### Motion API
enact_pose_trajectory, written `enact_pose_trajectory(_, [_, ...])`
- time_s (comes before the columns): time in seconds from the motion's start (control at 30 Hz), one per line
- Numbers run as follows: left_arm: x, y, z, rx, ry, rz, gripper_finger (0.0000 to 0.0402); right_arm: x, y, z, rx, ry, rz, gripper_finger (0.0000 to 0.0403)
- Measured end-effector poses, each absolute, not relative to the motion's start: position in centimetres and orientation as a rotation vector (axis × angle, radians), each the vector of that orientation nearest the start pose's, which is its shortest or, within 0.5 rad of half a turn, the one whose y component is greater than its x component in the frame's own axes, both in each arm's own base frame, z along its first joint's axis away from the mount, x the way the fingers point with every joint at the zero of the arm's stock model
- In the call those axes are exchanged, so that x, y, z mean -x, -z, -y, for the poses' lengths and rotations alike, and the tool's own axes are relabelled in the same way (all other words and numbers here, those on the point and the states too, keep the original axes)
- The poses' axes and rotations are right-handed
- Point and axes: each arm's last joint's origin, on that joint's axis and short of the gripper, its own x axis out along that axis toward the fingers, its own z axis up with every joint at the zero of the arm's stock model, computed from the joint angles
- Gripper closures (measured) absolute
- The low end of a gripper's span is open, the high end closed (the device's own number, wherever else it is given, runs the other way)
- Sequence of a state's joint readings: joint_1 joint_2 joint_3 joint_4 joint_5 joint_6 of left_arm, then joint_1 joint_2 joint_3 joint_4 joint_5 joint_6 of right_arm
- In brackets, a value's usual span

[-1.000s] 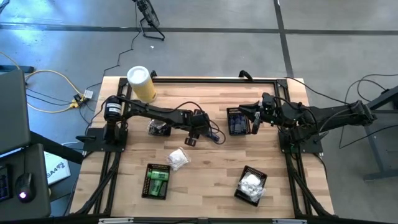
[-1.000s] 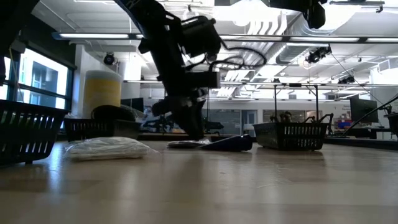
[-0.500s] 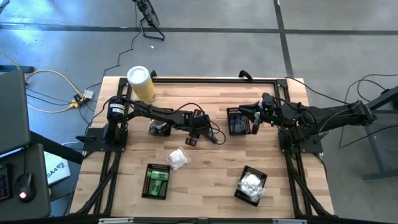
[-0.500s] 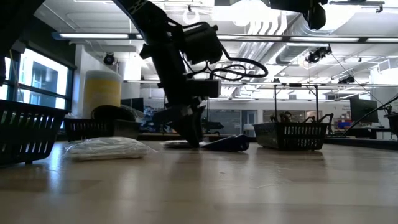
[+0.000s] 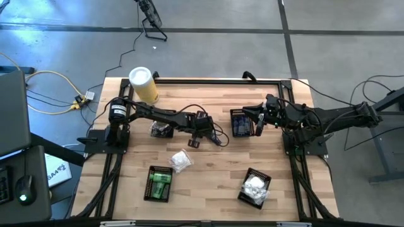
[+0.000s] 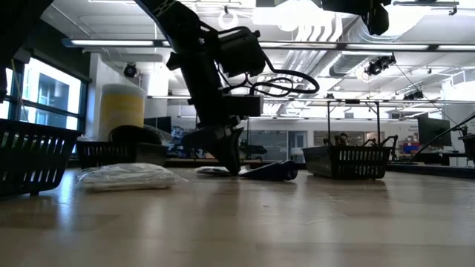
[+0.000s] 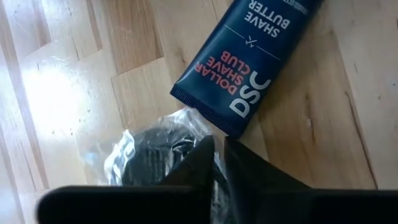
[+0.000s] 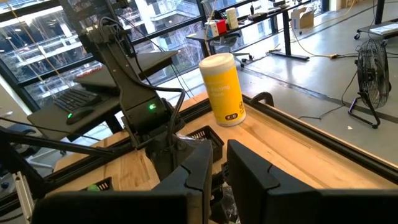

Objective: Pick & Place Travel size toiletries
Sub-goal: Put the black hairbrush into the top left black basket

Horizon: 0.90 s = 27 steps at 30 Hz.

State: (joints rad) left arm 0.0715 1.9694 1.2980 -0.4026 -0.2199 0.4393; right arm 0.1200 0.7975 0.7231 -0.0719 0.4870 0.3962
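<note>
A dark blue tube [image 7: 249, 68] lies flat on the wooden table, mid-table. Beside its crimped end lies a silvery-clear packet [image 7: 146, 158] with something dark inside. My left gripper [image 7: 219, 146] points steeply down at that packet and is shut on it [image 6: 234, 169]. My right gripper [image 5: 257, 121] hangs shut and empty next to the basket of blue tubes [image 5: 240, 123]. A white packet [image 5: 180, 161] rests on the table nearer the front. My left gripper pinches the clear packet's edge [image 7: 198, 132] between its two fingers, right beside the tube's crimped end. The fingers come slanting down from above. The packet lies on the table, and the fingers hide the exact spot they close on.
A tall yellow canister [image 5: 144, 85] stands at the far left. Black mesh baskets hold clear packets [image 5: 161, 130], green bottles [image 5: 159, 183] and white packets [image 5: 255, 188]. Bare wood lies between the two front baskets.
My left arm has tipped slightly and its fingertips have settled onto the clear packet beside the tube. The tube has slid a little along the table.
</note>
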Motion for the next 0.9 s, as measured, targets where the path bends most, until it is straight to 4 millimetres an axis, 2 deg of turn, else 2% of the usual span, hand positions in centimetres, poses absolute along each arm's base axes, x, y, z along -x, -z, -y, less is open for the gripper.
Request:
enact_pose_trajectory(0.13, [-39.6, -15.7, -3.5, -0.472, -0.023, -1.117, 0.0398, -17.7, -32.0, -0.8, -0.347, 0.389, -0.066, 0.0361])
enact_pose_trajectory(0.43, [-39.5, -15.9, -3.5, -0.471, -0.025, -1.118, 0.0401, -17.7, -32.0, -0.8, -0.347, 0.389, -0.066, 0.0361])
enact_pose_trajectory(0.63, [-39.3, -17.9, -3.5, -0.489, -0.045, -1.138, 0.0401, -17.7, -32.1, -0.8, -0.347, 0.389, -0.065, 0.0361])
enact_pose_trajectory(0.9, [-39.6, -21.8, -3.6, -0.496, -0.068, -1.076, 0.0401, -17.7, -32.0, -0.8, -0.347, 0.389, -0.066, 0.0361])
